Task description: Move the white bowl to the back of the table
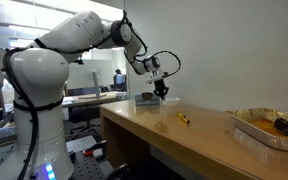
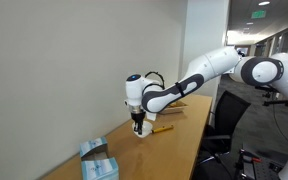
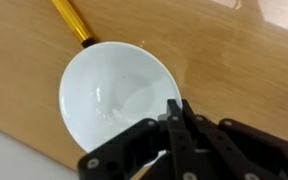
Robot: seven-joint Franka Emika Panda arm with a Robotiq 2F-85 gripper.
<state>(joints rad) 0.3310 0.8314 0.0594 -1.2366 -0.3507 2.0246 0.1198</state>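
Note:
The white bowl (image 3: pixel 109 90) is small, round and empty. It fills the middle of the wrist view, over the light-brown wooden table (image 3: pixel 234 60). My gripper (image 3: pixel 174 112) has its two black fingers pinched together on the bowl's near rim. In both exterior views the gripper (image 1: pixel 161 93) (image 2: pixel 138 126) points straight down at the table's (image 1: pixel 184 140) far edge by the wall. The bowl (image 2: pixel 142 134) shows there only as a small pale shape under the fingers. I cannot tell whether the bowl rests on the wood or hangs just above it.
A yellow pen (image 3: pixel 72 22) (image 1: pixel 183 118) (image 2: pixel 162 129) lies on the table close to the bowl. A large silver foil tray (image 1: pixel 269 130) with something brown in it stands at one end. A blue and white box (image 2: pixel 97 160) sits at the other end.

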